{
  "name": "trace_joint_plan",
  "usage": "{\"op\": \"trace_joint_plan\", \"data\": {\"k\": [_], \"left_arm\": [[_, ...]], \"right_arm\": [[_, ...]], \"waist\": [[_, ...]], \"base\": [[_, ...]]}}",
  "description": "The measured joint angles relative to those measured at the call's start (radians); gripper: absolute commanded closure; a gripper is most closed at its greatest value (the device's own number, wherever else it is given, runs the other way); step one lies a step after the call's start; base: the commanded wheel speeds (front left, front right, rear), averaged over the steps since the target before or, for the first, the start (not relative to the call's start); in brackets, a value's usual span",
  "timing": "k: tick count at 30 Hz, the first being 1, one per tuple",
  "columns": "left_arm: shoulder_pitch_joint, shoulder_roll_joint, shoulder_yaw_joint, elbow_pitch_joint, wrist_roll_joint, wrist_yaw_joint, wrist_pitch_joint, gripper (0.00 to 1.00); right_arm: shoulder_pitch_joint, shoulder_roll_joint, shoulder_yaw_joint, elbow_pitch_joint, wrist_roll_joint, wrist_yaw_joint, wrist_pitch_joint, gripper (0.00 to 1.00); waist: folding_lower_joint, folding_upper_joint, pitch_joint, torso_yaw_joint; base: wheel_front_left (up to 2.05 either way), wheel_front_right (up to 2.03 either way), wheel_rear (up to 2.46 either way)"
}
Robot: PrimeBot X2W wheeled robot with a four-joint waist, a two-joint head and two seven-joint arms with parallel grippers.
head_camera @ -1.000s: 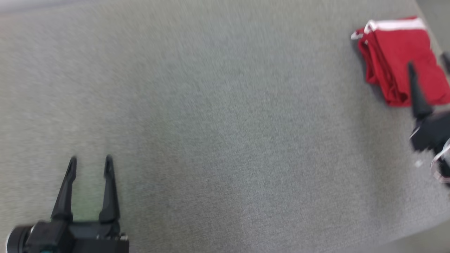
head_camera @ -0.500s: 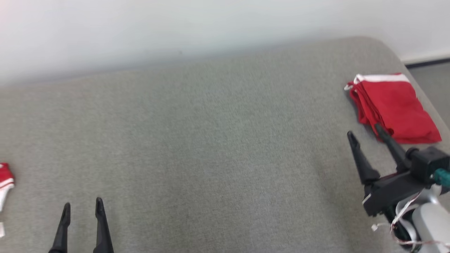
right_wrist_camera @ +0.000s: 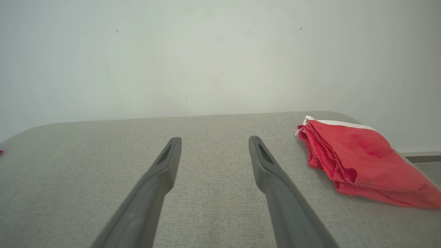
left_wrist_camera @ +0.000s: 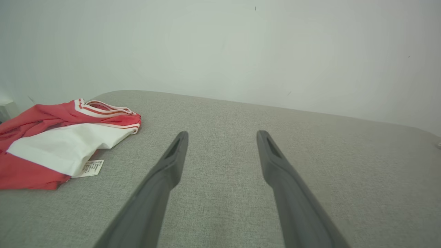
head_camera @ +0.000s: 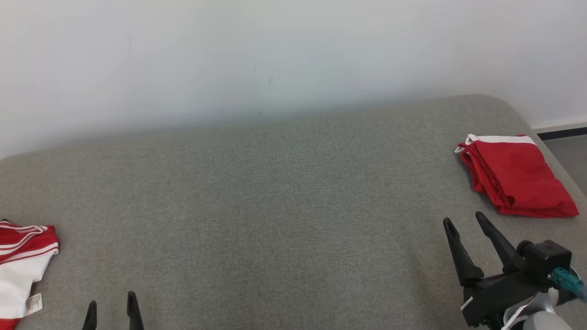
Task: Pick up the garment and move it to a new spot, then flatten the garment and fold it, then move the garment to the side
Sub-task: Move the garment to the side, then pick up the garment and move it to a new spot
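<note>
A folded red garment [head_camera: 516, 181] with a white band lies flat at the far right of the grey padded surface [head_camera: 275, 206]. My right gripper [head_camera: 464, 220] stands open just in front of it and apart from it, holding nothing. In the right wrist view the folded garment [right_wrist_camera: 361, 162] lies to the right of the open gripper [right_wrist_camera: 214, 139]. A crumpled red and white garment [head_camera: 20, 256] with a label lies at the left edge. My left gripper [head_camera: 111, 302] is open and empty, to the right of that crumpled garment [left_wrist_camera: 58, 144]; its fingers [left_wrist_camera: 172, 162] point over bare fabric.
A pale wall [head_camera: 275, 55] rises right behind the padded surface. The surface rounds off at its far right corner, where a dark baseboard [head_camera: 562, 133] and grey floor [head_camera: 568, 153] show beyond it. Bare grey fabric stretches between the two garments.
The head camera has tilted up, bringing the wall and the left garment into view. My right gripper, earlier over the folded garment's near edge, now stands clear in front of it.
</note>
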Motion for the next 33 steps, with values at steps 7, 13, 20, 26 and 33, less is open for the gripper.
{"op": "trace_joint_plan", "data": {"k": [7, 13, 20, 26, 33], "left_arm": [[0.019, 0.000, 0.017, 0.029, 0.000, -0.021, 0.000, 0.00], [0.032, 0.000, 0.025, 0.047, 0.013, -0.044, 0.000, 0.00], [0.033, 0.000, 0.026, 0.050, 0.016, -0.054, 0.000, 0.00], [0.032, 0.000, 0.028, 0.050, 0.019, -0.063, 0.000, 0.00], [0.029, 0.000, 0.033, 0.050, 0.028, -0.070, 0.000, 0.00]], "right_arm": [[0.052, 0.032, -0.030, 0.027, -0.008, 0.000, -0.019, 0.00], [0.085, 0.057, -0.044, 0.039, -0.008, 0.000, -0.031, 0.00], [0.090, 0.063, -0.044, 0.035, -0.009, 0.000, -0.032, 0.00], [0.092, 0.063, -0.046, 0.031, -0.009, 0.000, -0.032, 0.00], [0.102, 0.068, -0.050, 0.029, -0.009, 0.000, -0.031, 0.00]], "waist": [[0.0001, 0.0000, -0.021, 0.010], [0.0002, 0.0001, -0.036, 0.016], [0.0002, 0.0001, -0.036, 0.020], [0.0002, 0.0001, -0.036, 0.024], [0.0002, 0.0001, -0.034, 0.036]], "base": [[0.00, 0.00, 0.00], [0.00, 0.00, 0.00], [0.00, 0.00, 0.00], [0.00, 0.00, 0.00], [0.00, 0.00, 0.00]]}}
